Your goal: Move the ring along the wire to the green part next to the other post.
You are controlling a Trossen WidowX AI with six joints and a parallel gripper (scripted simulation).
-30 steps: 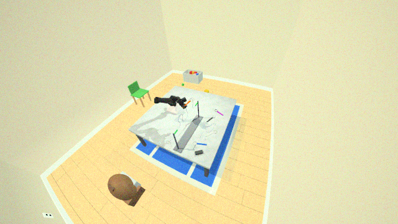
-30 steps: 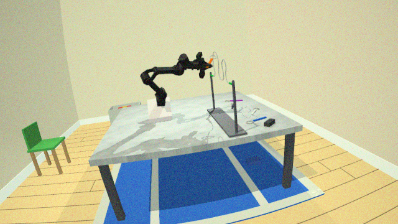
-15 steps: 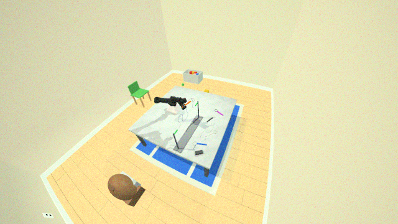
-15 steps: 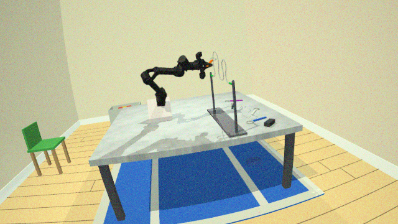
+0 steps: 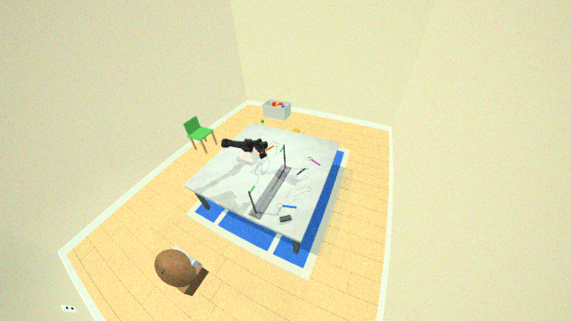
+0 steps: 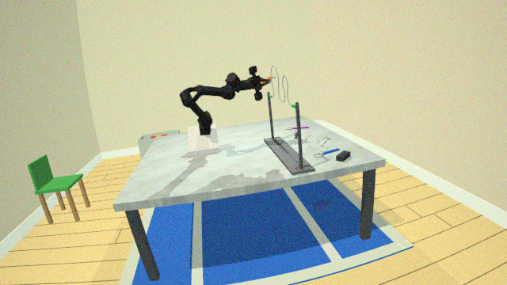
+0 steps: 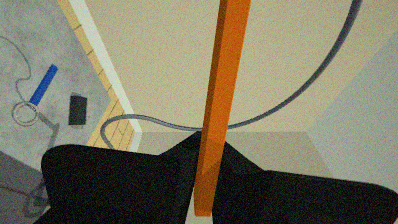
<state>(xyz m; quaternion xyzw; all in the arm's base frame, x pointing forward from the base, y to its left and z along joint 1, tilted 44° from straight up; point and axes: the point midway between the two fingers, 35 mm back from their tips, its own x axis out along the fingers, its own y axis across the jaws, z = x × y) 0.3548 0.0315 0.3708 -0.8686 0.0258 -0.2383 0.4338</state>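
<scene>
My gripper (image 5: pixel 264 152) (image 6: pixel 267 81) (image 7: pixel 205 138) is shut on the orange handle (image 5: pixel 269 148) (image 7: pixel 222 85), high above the table. The handle runs up out of the wrist view, and its ring is outside that view. In the top and exterior views the ring is a faint outline by the wire's tall loop, too small to tell how the wire passes through it. The grey wire (image 6: pixel 284 76) (image 7: pixel 270 114) passes behind the handle in the wrist view; the gap is unclear. Green parts (image 5: pixel 252 189) (image 5: pixel 282 150) (image 6: pixel 294 106) (image 6: pixel 270 96) sit at the near post (image 5: pixel 252 202) (image 6: pixel 299 134) and far post (image 5: pixel 284 156) (image 6: pixel 271 119).
The posts stand on a long grey base (image 5: pixel 271 192) (image 6: pixel 283 154). Beyond it lie a blue-handled ring (image 5: pixel 289 207) (image 6: pixel 330 151) (image 7: pixel 44 85), a dark block (image 5: pixel 285 218) (image 6: pixel 343 156) (image 7: pixel 77 110), a magenta stick (image 5: pixel 315 162) (image 6: pixel 303 127) and other pale and dark pieces.
</scene>
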